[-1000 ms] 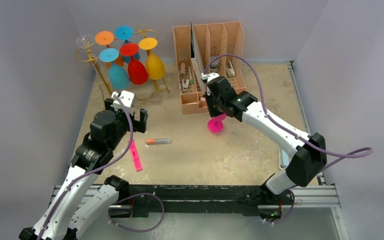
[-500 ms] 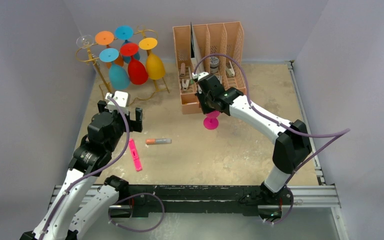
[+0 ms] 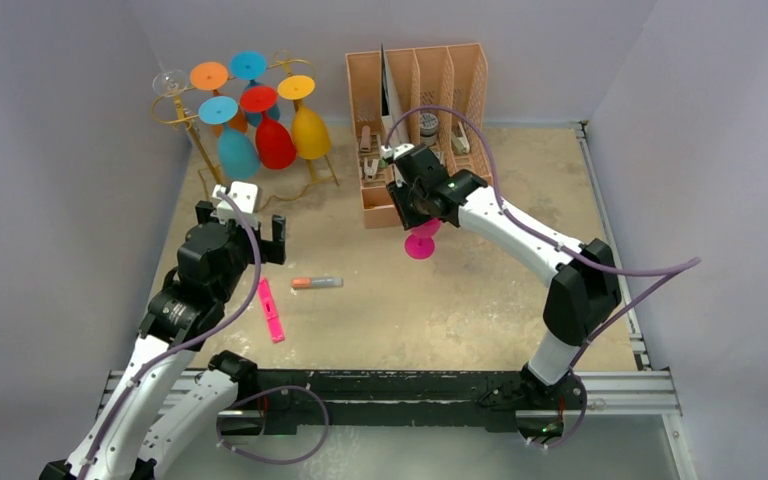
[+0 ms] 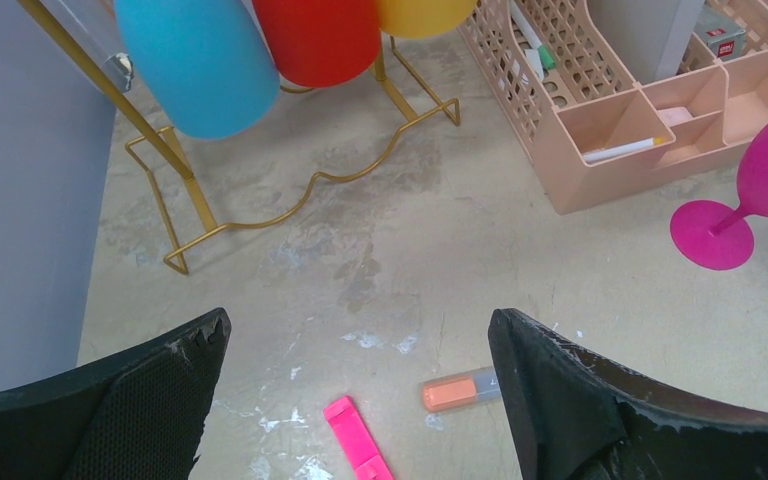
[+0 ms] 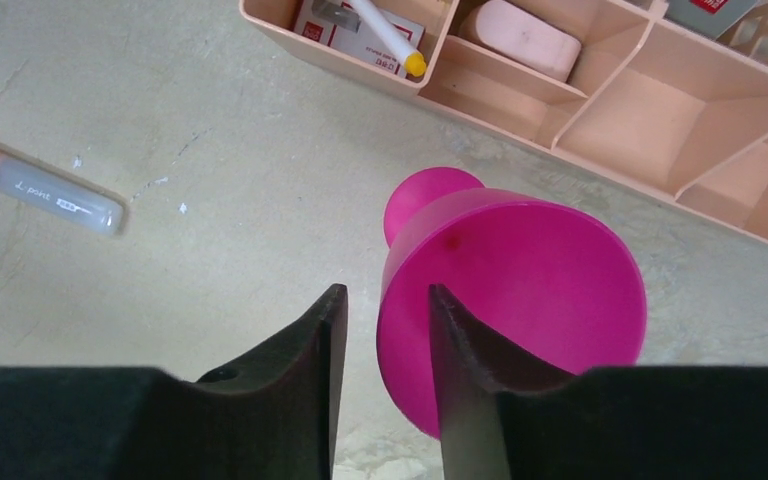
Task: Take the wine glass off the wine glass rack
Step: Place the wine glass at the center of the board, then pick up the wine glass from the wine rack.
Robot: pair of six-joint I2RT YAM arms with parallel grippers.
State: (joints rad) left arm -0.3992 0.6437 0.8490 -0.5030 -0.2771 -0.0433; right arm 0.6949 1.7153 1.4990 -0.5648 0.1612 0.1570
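A: What is being shown by the wine glass?
B: Smooth matt plastic. Glossy gold metal wire is being shown by the wine glass rack, a rough, stained finish by the worktop.

The left arm and the right arm are showing white shells between chunky black joint housings. A thin purple cable is looping along each arm, up from the black base rail. A small green light is glowing just below that rail. The left fingers are looking matte black and broad, with mesh-textured faces and chipped whitish edges. The right fingers are looking smooth and black.
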